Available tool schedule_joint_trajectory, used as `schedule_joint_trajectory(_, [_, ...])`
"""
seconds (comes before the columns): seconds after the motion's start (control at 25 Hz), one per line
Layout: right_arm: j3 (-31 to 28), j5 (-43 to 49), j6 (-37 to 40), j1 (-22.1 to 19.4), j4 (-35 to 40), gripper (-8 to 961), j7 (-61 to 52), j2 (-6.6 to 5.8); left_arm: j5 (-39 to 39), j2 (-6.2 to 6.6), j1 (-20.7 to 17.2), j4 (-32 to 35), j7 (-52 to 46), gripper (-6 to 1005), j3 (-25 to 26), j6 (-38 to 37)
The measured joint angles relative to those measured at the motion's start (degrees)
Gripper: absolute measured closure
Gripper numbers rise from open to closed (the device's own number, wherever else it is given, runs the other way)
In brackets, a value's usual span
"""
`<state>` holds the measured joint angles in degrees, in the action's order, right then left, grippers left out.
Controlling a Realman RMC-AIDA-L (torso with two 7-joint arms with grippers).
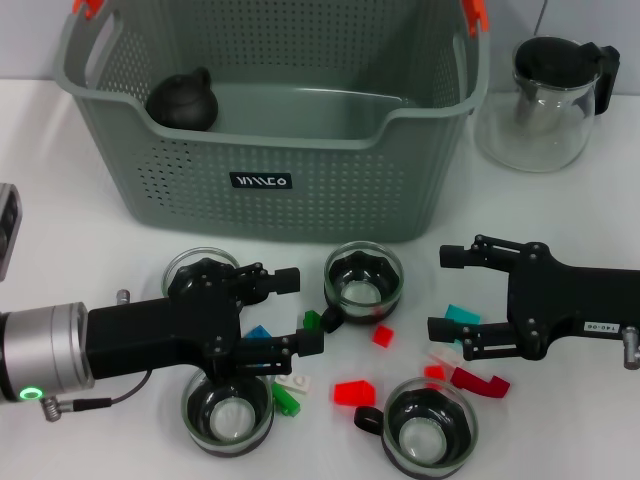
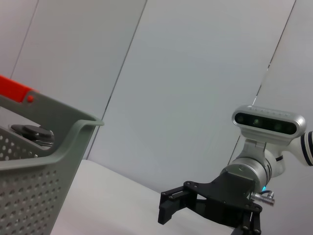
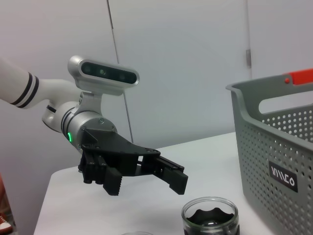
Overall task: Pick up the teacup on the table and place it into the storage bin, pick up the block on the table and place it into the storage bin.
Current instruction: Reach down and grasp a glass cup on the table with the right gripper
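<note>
Hovering low over the table (image 1: 60,150), our left end effector (image 1: 292,312) has its fingers apart, higher than the teacup (image 1: 364,279) that stands just before the storage bin (image 1: 270,120). We should slide forward and down so the fingers straddle the cup's rim squarely, then close. Our right end effector (image 1: 448,293) waits spread near the blocks (image 1: 353,392).

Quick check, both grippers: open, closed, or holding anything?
Left gripper: open, holding nothing, above the blocks between the cups.
Right gripper: open, holding nothing, above the table.
</note>
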<state>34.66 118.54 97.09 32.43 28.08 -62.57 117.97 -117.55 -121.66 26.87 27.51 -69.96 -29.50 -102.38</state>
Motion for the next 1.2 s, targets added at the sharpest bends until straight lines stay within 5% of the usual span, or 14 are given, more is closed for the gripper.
schedule_joint_trajectory(0.92, [0.26,0.54,3.91,-0.66,4.56,12,-0.43,-0.29,0.56,-0.41,-0.41,-0.35,0.81,123,0.09,0.14])
schedule_joint_trajectory(1.2, [5.69,7.27,8.26,-0.06,11.81,11,-1.02,0.1,0.18,-0.38,-0.42,-0.16,2.62,123,-3.36,0.23])
